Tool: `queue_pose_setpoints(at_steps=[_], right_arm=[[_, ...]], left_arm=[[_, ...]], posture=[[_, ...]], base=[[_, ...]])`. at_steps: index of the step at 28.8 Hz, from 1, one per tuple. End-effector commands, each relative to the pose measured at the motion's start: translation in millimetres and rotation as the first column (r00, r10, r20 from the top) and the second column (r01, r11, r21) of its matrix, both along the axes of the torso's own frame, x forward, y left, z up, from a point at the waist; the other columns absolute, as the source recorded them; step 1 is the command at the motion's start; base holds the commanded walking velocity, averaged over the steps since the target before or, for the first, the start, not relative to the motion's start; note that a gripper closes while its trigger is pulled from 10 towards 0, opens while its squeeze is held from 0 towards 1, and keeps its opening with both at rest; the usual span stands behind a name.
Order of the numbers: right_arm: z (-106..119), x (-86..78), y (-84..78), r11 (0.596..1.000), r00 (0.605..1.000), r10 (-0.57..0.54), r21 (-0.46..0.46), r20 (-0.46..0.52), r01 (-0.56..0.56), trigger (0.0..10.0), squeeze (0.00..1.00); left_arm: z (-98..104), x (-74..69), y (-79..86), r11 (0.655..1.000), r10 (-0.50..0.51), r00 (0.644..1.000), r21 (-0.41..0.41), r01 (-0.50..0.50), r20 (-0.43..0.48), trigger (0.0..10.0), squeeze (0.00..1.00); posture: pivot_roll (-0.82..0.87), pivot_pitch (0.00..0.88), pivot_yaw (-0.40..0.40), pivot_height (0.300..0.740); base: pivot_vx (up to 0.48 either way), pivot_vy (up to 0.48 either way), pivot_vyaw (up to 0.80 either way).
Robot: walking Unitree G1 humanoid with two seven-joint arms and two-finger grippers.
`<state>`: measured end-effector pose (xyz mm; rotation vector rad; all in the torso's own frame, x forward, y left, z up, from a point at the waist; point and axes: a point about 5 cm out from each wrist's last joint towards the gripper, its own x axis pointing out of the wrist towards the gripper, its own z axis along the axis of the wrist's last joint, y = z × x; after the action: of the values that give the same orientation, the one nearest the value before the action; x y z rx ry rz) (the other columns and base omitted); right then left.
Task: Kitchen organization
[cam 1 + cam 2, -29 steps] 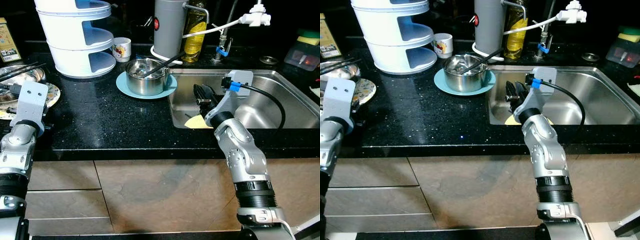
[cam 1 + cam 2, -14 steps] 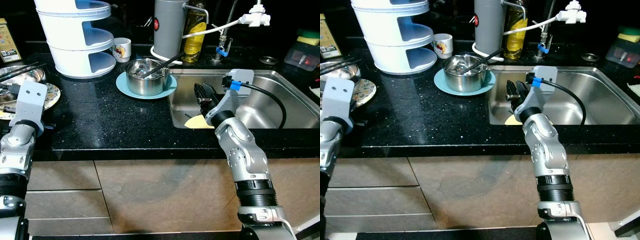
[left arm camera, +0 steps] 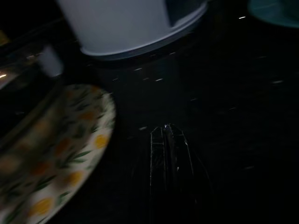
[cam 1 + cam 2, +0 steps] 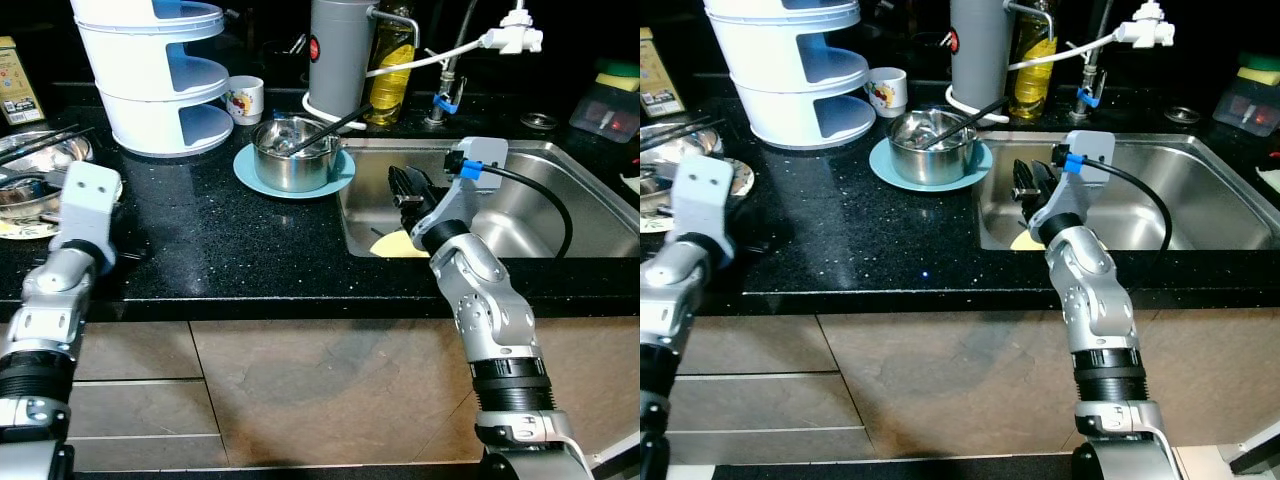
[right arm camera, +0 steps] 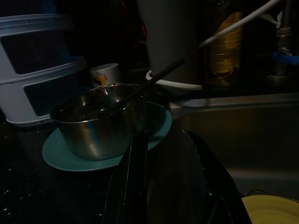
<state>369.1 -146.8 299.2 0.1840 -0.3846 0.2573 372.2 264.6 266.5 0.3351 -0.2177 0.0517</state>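
Left gripper [image 3: 170, 140] shifted right, beside floral plate [image 3: 56, 154].

Glossy steel bowl [image 4: 292, 152], speckled countertop [image 4: 220, 240]

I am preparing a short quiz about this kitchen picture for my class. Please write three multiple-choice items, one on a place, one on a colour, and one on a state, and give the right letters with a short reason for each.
1. Where does the steel bowl stand?
A. on a saucer on the counter
B. inside the sink
C. on the white rack

2. What colour is the saucer under the bowl?
A. red
B. light blue-green
C. black

3. How are the fingers of the right gripper?
A. shut, holding nothing
B. shut on the bowl
C. apart, holding nothing

Answers:
1 A: the bowl sits on the saucer, on the black counter left of the sink.
2 B: the saucer's rim shows light blue-green around the bowl.
3 C: the right wrist view shows the two black fingers apart with nothing between them, above the sink's near left corner.
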Motion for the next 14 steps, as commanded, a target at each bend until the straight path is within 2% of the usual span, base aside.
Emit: queue_pose_setpoints(at_steps=[1,4,5,6,10,14], right_arm=[[-0.5,1.0,-3.3,1.0,1.0,-0.016,0.003,0.0,0.016,10.0,0.0],[-0.6,0.9,-2.8,1.0,1.0,-0.015,0.003,0.0,0.015,10.0,0.0],[-0.6,0.8,-2.5,1.0,1.0,-0.015,0.003,0.0,0.015,10.0,0.0],[-0.5,0.6,-2.3,1.0,1.0,-0.015,0.003,0.001,0.015,10.0,0.0],[-0.2,0.2,-2.9,1.0,1.0,-0.017,0.002,0.002,0.017,10.0,0.0],[-1.0,-0.1,-2.9,1.0,1.0,-0.017,0.002,0.001,0.017,10.0,0.0]], left_arm=[[-17.5,0.0,-4.4,1.0,-0.026,0.997,0.014,0.027,-0.069,0.0,0.0],[-18.5,0.0,-8.8,0.998,-0.03,0.997,0.06,0.034,-0.074,0.2,0.0],[-20.4,-0.2,-8.2,0.998,-0.016,0.997,0.064,0.021,-0.081,2.0,0.0],[-22.2,-1.1,-7.1,0.998,0.005,0.996,0.061,0.0,-0.084,10.0,0.0],[-21.8,-2.9,-7.2,0.999,0.011,0.997,0.044,-0.008,-0.073,10.0,0.0],[-18.6,-4.5,-8.6,0.998,0.01,0.999,0.068,-0.006,-0.051,10.0,0.0]], posture=[[0.04,0.204,-0.028,0.74],[0.04,0.2,-0.025,0.74],[0.04,0.198,-0.023,0.74],[0.04,0.198,-0.023,0.74],[0.04,0.198,-0.023,0.74],[0.04,0.191,-0.023,0.74]], base=[[0.0,0.0,0.0],[0.0,0.0,0.0],[0.0,0.0,0.0],[0.0,0.0,0.0],[0.0,0.0,0.0],[0.0,0.0,0.0]])
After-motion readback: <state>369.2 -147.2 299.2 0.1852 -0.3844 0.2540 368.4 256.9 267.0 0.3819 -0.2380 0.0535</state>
